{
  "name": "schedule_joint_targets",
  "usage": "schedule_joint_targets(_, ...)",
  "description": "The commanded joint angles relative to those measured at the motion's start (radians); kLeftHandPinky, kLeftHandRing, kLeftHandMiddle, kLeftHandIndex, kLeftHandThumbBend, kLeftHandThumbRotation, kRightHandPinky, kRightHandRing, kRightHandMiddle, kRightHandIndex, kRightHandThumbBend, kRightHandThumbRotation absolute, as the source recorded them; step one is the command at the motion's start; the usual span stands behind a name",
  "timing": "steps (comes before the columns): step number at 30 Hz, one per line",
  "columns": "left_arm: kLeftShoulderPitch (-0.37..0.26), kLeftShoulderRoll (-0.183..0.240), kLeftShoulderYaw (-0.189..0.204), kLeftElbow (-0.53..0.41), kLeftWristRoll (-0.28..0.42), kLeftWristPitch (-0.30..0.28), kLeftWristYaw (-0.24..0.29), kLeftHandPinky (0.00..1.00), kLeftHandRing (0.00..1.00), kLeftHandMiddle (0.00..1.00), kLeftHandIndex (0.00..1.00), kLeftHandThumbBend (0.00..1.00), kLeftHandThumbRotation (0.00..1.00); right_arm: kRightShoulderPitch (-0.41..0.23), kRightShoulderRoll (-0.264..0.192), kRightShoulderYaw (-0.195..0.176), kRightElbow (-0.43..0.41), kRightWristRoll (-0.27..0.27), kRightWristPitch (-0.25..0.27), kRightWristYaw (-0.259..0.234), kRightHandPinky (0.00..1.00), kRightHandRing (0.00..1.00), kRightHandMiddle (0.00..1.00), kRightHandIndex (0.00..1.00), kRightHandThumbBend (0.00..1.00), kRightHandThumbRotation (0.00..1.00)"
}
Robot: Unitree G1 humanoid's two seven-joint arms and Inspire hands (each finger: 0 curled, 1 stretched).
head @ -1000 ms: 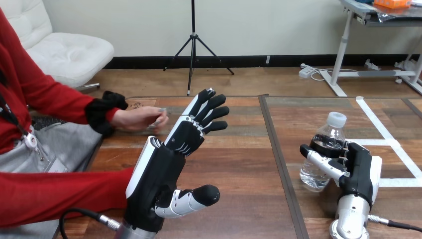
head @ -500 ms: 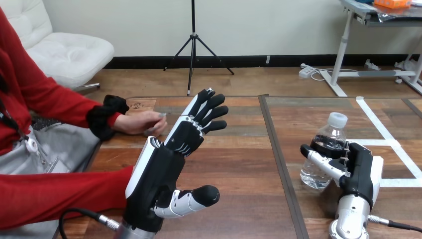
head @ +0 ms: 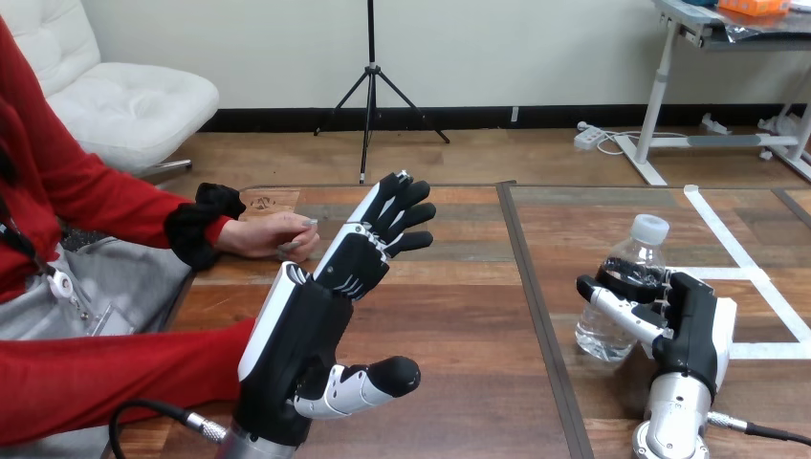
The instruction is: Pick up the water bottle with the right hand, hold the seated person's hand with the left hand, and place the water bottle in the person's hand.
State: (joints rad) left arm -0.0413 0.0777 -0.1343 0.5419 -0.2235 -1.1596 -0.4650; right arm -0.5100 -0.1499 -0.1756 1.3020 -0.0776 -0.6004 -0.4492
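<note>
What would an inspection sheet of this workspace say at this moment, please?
Surface: wooden table, dark seam down its middle, white tape lines at the right.
Job's things: water bottle upright right of the seam, cap on; person's hand loosely closed on the table's far left part.
Clutter: nothing seen.
Hands: left hand raised, fingers straight, holding nothing, near the person's hand without gripping it; right hand with fingers curled round the water bottle.
Cables: a black cable at the base of each robot hand.
Surroundings: person seated at the table's left side.
</note>
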Motion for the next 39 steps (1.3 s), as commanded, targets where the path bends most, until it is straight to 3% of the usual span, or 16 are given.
schedule_joint_targets(1, -0.033, 0.009, 0.017, -0.033, 0.007, -0.008, 0.009, 0.80, 0.88, 0.92, 0.94, 0.90, 0.70, -0.042, 0.016, 0.006, -0.034, -0.003, -0.063, 0.009, 0.38, 0.42, 0.44, 0.43, 0.81, 0.00)
schedule_joint_targets(4, -0.029, 0.023, 0.015, -0.043, 0.017, 0.017, 0.006, 0.82, 0.89, 0.93, 0.94, 0.91, 0.71, -0.038, 0.021, 0.000, -0.039, 0.009, -0.097, 0.039, 0.38, 0.42, 0.44, 0.43, 0.81, 0.00)
schedule_joint_targets(7, -0.030, 0.025, 0.013, -0.051, 0.012, 0.038, 0.006, 0.84, 0.90, 0.93, 0.94, 0.92, 0.70, -0.039, 0.018, 0.014, -0.042, -0.010, -0.093, 0.019, 0.37, 0.41, 0.43, 0.43, 0.81, 0.00)
schedule_joint_targets(10, -0.026, 0.036, 0.027, -0.062, 0.056, 0.052, 0.024, 0.84, 0.90, 0.93, 0.93, 0.92, 0.71, -0.039, 0.028, -0.001, -0.047, 0.016, -0.118, 0.062, 0.38, 0.41, 0.43, 0.43, 0.80, 0.00)
schedule_joint_targets(13, -0.018, 0.042, 0.042, -0.086, 0.097, 0.092, 0.053, 0.81, 0.88, 0.91, 0.92, 0.94, 0.72, -0.038, 0.029, 0.011, -0.053, 0.002, -0.124, 0.051, 0.38, 0.41, 0.43, 0.43, 0.79, 0.00)
schedule_joint_targets(16, -0.018, 0.053, 0.065, -0.089, 0.169, 0.096, 0.087, 0.79, 0.87, 0.90, 0.92, 0.93, 0.74, -0.036, 0.029, 0.020, -0.057, -0.012, -0.132, 0.043, 0.38, 0.41, 0.43, 0.43, 0.79, 0.00)
schedule_joint_targets(19, -0.003, 0.070, 0.073, -0.134, 0.225, 0.170, 0.113, 0.80, 0.88, 0.91, 0.92, 0.95, 0.74, -0.036, 0.034, 0.018, -0.061, -0.005, -0.139, 0.061, 0.38, 0.41, 0.43, 0.43, 0.78, 0.00)
schedule_joint_targets(22, 0.002, 0.075, 0.084, -0.149, 0.265, 0.189, 0.144, 0.81, 0.87, 0.90, 0.91, 0.96, 0.73, -0.033, 0.044, 0.010, -0.067, 0.012, -0.156, 0.096, 0.39, 0.42, 0.44, 0.43, 0.77, 0.00)
schedule_joint_targets(25, 0.004, 0.089, 0.082, -0.167, 0.279, 0.215, 0.150, 0.82, 0.88, 0.90, 0.91, 0.94, 0.70, -0.033, 0.049, 0.018, -0.074, 0.000, -0.152, 0.079, 0.41, 0.44, 0.45, 0.44, 0.76, 0.00)
schedule_joint_targets(31, 0.016, 0.115, 0.083, -0.215, 0.309, 0.281, 0.160, 0.83, 0.89, 0.92, 0.93, 0.95, 0.68, -0.026, 0.070, 0.001, -0.088, 0.037, -0.187, 0.147, 0.43, 0.46, 0.46, 0.45, 0.74, 0.00)
schedule_joint_targets(39, 0.022, 0.150, 0.091, -0.276, 0.328, 0.345, 0.168, 0.85, 0.91, 0.92, 0.93, 0.95, 0.66, -0.028, 0.093, -0.004, -0.103, 0.056, -0.205, 0.163, 0.44, 0.46, 0.47, 0.45, 0.74, 0.00)
